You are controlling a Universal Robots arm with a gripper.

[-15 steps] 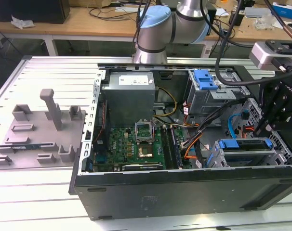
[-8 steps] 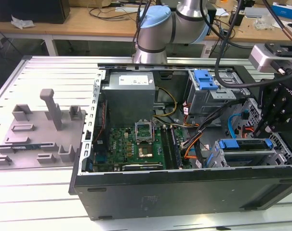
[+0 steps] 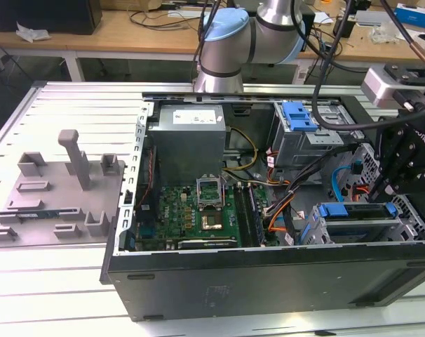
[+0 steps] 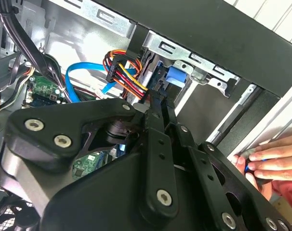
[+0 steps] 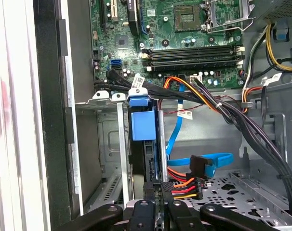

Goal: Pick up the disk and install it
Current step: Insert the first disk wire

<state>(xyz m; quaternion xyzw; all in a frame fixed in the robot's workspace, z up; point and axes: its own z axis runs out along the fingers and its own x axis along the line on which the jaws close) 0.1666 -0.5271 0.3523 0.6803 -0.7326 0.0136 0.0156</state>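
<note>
The disk stands on edge in a slot of the metal drive cage (image 3: 409, 210) at the case's front corner, on the exterior view's right. Its blue carrier bracket (image 3: 356, 209) shows along the top of the cage. In the first wrist view the bracket's blue tab (image 5: 142, 122) sits at the far end of the slot and the disk's dark edge (image 5: 150, 166) runs back to my fingers. My gripper (image 3: 386, 188) hangs over the end of the cage. In both wrist views its fingers (image 4: 158, 103) (image 5: 145, 214) close in on the disk's near end.
A grey power-supply box (image 3: 188, 140) and the green motherboard (image 3: 191, 210) fill the case. A second cage with a blue latch (image 3: 299, 116) stands behind. Bundled cables (image 5: 184, 185) and a blue data cable (image 5: 208, 163) lie beside the slot. A person's hand (image 4: 266, 163) is beside the case.
</note>
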